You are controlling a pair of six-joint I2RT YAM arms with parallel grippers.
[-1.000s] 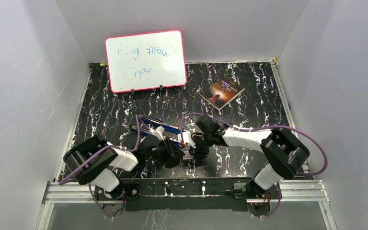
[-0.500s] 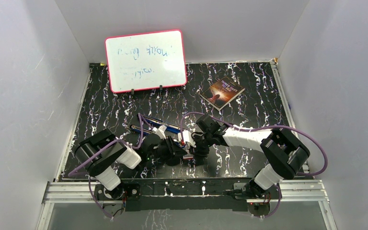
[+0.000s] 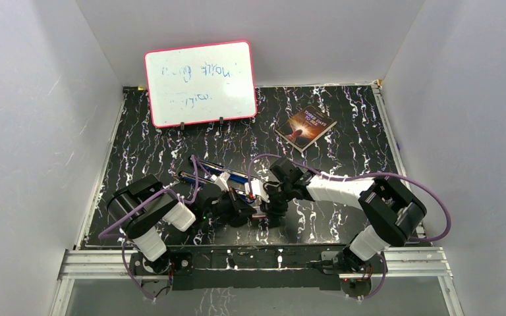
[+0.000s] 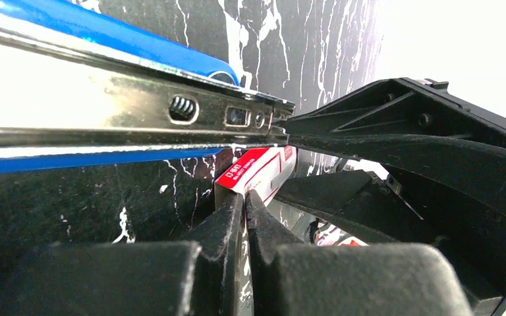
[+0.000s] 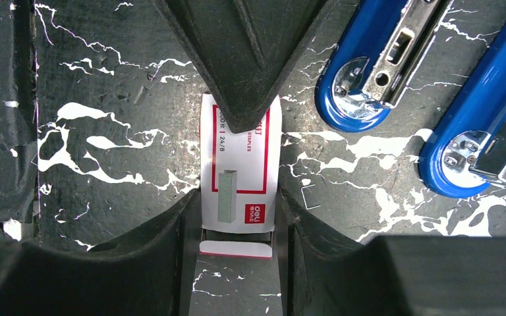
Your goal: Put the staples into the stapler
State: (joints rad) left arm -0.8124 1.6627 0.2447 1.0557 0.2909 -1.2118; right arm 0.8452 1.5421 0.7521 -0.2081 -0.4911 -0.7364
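The blue stapler lies opened flat on the black marbled table, its metal magazine bare; both blue ends show in the right wrist view. A small white box with a red label lies beside it. My right gripper is part open at this box's sides, and the near flap hangs open. My left gripper is shut, its tips pressed against the box's far end. In the top view both grippers meet over the box. The staples are hidden.
A pink-framed whiteboard leans at the back wall and a small book lies at the back right. A tiny bent wire rests on the table next to the right finger. White walls enclose three sides.
My left gripper's jaws have closed at the box's far end, and the left arm's elbow has swung right and inward. The right arm has held still on the box.
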